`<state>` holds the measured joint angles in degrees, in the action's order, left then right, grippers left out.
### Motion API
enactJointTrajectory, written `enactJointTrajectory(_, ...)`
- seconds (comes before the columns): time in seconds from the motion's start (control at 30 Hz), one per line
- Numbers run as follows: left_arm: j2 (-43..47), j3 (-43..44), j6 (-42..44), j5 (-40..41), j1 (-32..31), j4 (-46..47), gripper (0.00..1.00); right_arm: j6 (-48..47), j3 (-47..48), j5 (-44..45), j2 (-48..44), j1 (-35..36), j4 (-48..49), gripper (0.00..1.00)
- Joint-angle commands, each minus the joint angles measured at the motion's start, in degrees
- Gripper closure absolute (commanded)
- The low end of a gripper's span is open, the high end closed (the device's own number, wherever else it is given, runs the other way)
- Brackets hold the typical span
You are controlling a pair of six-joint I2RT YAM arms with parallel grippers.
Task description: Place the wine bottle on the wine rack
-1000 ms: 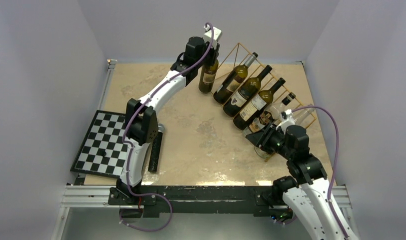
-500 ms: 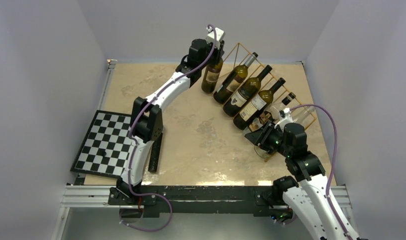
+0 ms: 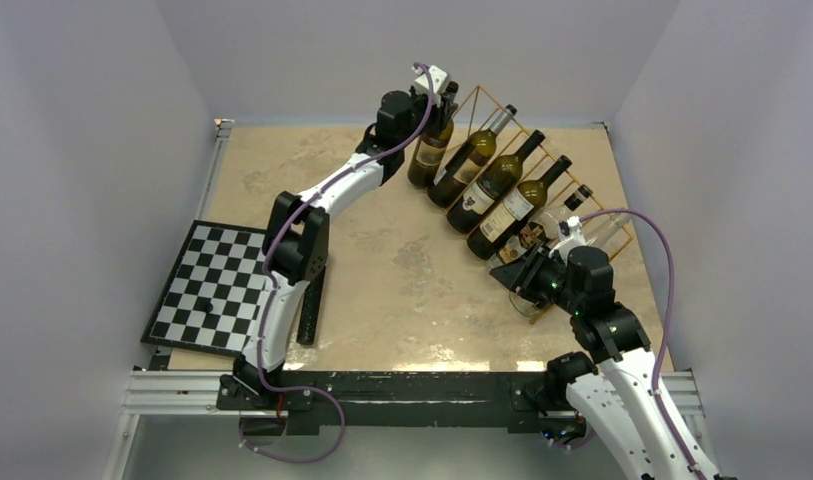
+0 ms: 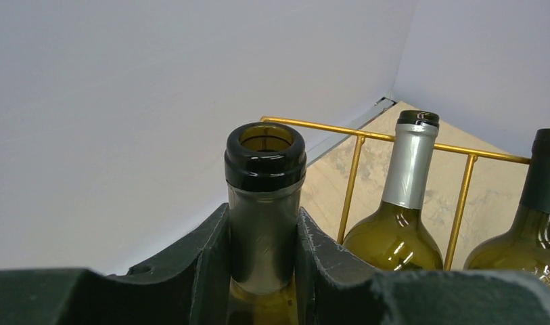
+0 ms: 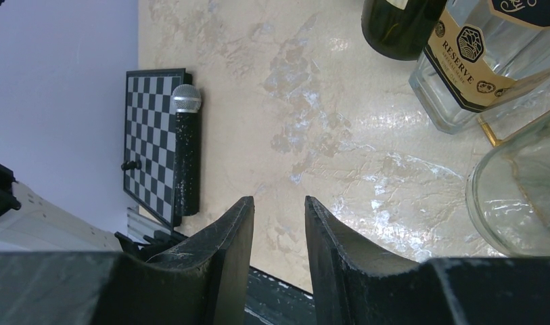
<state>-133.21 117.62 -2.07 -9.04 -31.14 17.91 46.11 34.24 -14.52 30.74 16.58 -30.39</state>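
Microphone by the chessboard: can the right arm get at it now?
Probably: the right gripper is empty and only bare table lies between it and the microphone, though it's a long stretch.

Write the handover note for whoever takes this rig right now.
Left pincer: shut on the neck of the wine bottle, which is nearly upright beside the far end of the wine rack.
Right pincer: nearly closed, empty, over the table by the rack's near end.
Done: bottle grasped and at the rack; other bottles lie in its slots.
Left: lay this bottle into what looks like a free end slot, then release.
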Motion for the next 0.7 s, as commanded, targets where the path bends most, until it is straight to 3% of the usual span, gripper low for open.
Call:
enactJointTrajectory(0.0,-2.6,-2.9,-7.0,-5.8,-0.9,4.0,0.91,0.5,-0.3,-0.6,-0.3,0.2,1.9,0.62)
enactJointTrajectory(0.2,-4.6,-2.9,-8.0,-6.5,-1.5,6.8,0.70,0.5,-0.4,-0.4,-0.5,0.2,1.7,0.61)
enactJointTrajectory(0.4,-6.1,-2.8,-8.9,-7.4,-1.7,7.8,0.66,0.6,-0.8,-0.5,-0.3,0.2,1.9,0.61)
enactJointTrajectory(0.5,-6.4,-2.8,-8.2,-9.2,-1.7,7.4,0.57,0.7,-1.2,-0.4,-0.5,0.2,2.1,0.61)
enactJointTrajectory(0.67,-7.1,-1.9,-8.4,-9.8,-1.9,7.2,0.51,1.3,-2.0,-0.6,-1.0,0.2,3.0,0.61)
